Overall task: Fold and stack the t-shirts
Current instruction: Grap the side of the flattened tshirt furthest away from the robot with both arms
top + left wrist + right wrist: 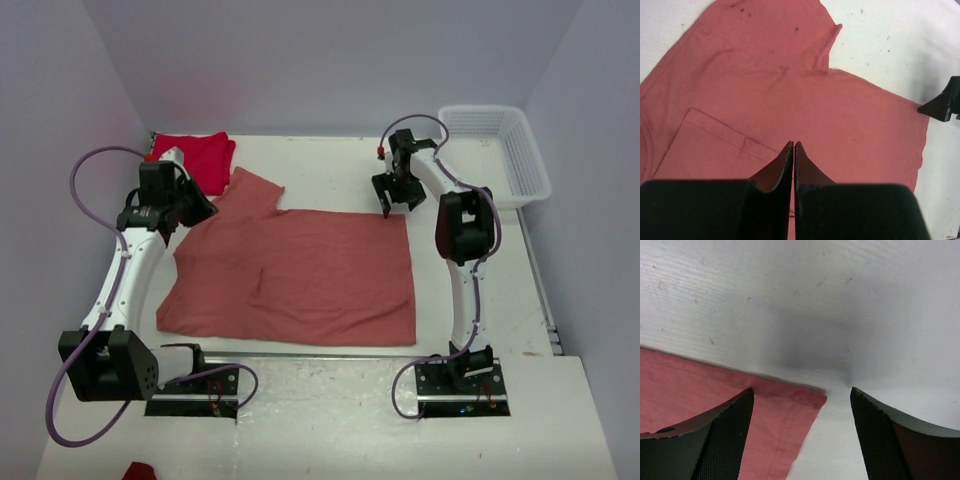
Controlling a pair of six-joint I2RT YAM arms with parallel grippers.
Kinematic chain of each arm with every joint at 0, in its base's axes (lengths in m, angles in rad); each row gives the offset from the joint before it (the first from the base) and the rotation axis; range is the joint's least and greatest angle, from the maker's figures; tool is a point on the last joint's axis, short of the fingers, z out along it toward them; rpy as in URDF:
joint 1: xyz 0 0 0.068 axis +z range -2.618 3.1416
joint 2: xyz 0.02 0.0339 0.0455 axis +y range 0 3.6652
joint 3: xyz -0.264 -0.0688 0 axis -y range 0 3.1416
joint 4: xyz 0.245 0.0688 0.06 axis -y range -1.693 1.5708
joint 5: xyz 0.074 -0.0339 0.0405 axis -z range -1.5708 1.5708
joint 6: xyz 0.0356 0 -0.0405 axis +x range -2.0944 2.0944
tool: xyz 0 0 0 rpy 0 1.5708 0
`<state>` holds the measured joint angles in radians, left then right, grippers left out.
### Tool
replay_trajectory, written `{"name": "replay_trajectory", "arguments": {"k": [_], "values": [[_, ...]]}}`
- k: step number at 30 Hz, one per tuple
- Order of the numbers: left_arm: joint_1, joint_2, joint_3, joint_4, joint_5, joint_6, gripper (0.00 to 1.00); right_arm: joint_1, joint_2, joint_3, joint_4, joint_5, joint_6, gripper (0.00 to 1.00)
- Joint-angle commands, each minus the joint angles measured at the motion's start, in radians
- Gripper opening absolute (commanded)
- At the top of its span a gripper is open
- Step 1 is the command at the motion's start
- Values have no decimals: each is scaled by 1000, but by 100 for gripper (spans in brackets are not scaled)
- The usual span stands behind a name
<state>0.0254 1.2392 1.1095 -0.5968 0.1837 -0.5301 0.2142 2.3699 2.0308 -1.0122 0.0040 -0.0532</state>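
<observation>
- The salmon-pink t-shirt lay spread flat in the middle of the white table, between the two arms.
- The red t-shirt sat folded at the far left corner.
- The left gripper hung over the pink shirt with its jaws pressed together, holding nothing.
- The right gripper stood wide apart at that shirt's far right corner, gripping nothing.
- A white mesh basket sat at far right.

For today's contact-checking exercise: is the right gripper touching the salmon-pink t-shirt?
Cannot tell. The right wrist view shows the open right gripper over a corner of the salmon-pink t-shirt, but neither contact nor a gap shows plainly in any view.
</observation>
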Motion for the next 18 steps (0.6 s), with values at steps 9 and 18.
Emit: {"name": "replay_trajectory", "arguments": {"k": [9,18], "values": [[-5,-21,-46,45,33,13,2,-15,24,158,123,-70,-148,80],[-5,-21,-51,46,34,18,2,-21,97,272,21,-138,-172,84]]}}
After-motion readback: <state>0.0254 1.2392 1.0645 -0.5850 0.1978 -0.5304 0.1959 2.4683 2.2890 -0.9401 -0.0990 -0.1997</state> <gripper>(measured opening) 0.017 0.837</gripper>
